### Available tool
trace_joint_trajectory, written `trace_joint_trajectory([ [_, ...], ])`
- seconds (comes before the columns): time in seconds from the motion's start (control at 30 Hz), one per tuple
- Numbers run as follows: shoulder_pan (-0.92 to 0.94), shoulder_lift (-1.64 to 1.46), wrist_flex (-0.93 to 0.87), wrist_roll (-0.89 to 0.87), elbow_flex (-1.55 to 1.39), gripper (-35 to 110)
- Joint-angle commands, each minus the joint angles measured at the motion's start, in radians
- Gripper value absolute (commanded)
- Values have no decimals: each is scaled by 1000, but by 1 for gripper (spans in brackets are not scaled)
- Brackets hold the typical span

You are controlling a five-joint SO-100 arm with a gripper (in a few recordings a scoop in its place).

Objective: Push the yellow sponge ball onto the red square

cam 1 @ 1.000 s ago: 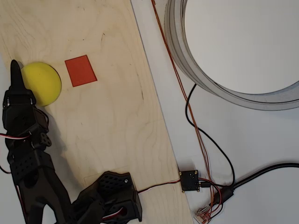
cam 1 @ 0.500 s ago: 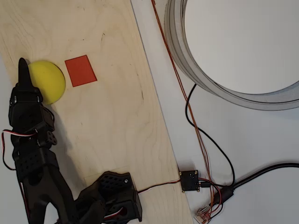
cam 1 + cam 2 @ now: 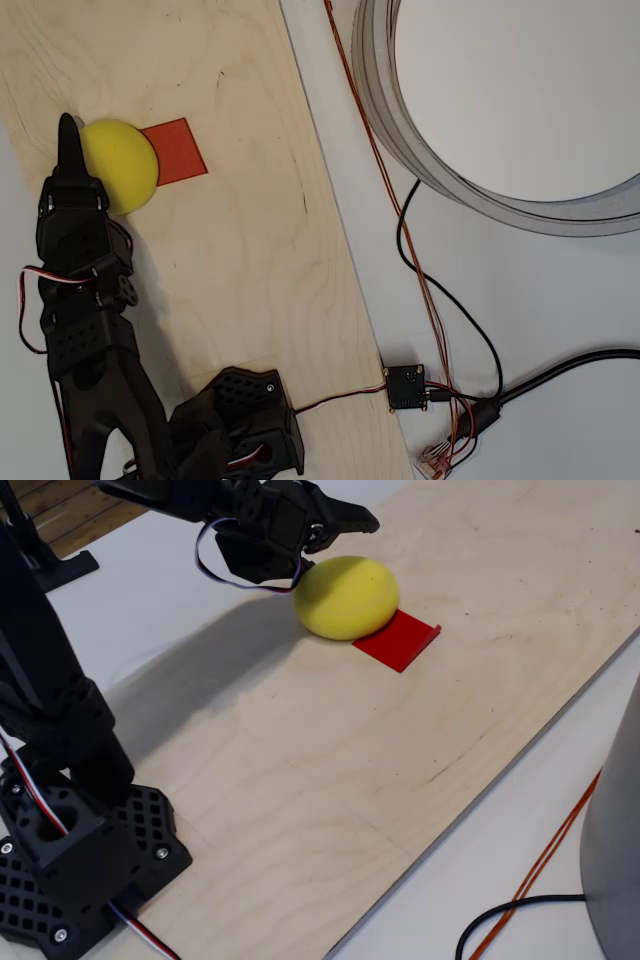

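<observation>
The black gripper (image 3: 68, 140) lies low over the plywood board (image 3: 240, 250), its fingers open, one narrow point pressed against the left side of the yellow sponge ball (image 3: 120, 166) in the overhead view; in the fixed view the gripper (image 3: 345, 520) sits at the ball's (image 3: 346, 597) upper-left flank — holding nothing. A big grey ring (image 3: 400, 120) rests on the white table right of the board. The ball overlaps the left edge of the red square (image 3: 180, 153) — most of the square (image 3: 400, 640) is uncovered. A small black circuit module (image 3: 407, 387) with wires sits off the board's edge.
</observation>
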State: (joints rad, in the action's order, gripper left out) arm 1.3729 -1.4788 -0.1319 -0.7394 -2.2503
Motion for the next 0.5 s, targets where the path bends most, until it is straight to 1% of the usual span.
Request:
trace_joint_trajectory([
  [0.0,49,-37,-8,9,-14,34],
  [0.47,106,-72,-8,40,-32,33],
])
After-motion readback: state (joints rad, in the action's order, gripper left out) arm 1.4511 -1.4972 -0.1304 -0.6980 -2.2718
